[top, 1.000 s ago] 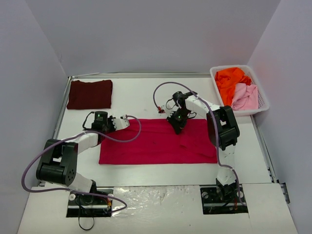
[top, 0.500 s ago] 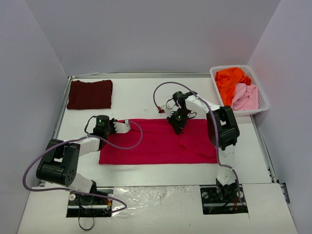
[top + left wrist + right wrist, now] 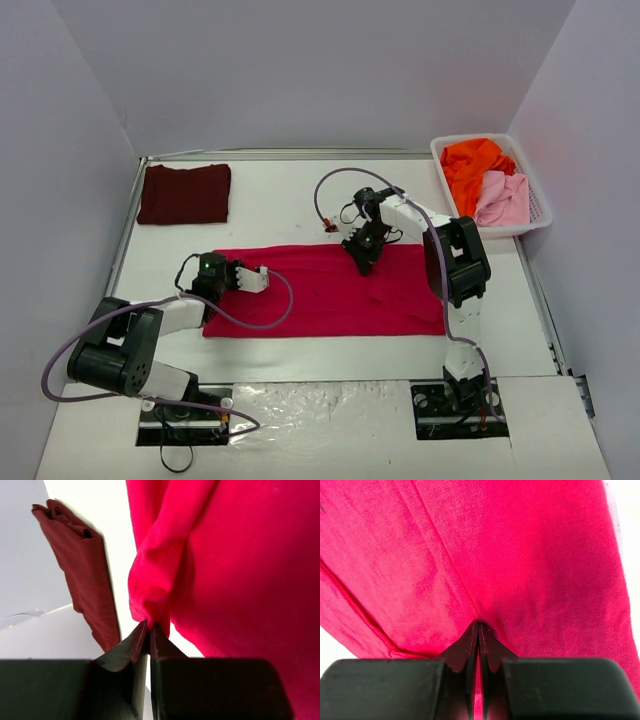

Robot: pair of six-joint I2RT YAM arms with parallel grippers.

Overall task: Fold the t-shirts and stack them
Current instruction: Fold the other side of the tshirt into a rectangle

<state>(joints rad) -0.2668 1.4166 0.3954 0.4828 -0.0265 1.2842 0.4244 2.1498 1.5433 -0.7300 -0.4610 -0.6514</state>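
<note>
Left gripper (image 3: 262, 279): pinching left edge of red shirt (image 3: 340, 295); has drawn it nearer and inward
Right gripper (image 3: 361, 256): pressed together on red shirt; unmoved
Position: red shirt spread between arms; fold judged beginning

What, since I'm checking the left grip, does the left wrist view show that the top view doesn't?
Only the left wrist view: the left pincer closed on a bunched edge of the red shirt. Only the top view: the basket holding the orange shirt and pink shirt, and the right pincer on the red shirt. Both: the red shirt and the folded maroon shirt.
</note>
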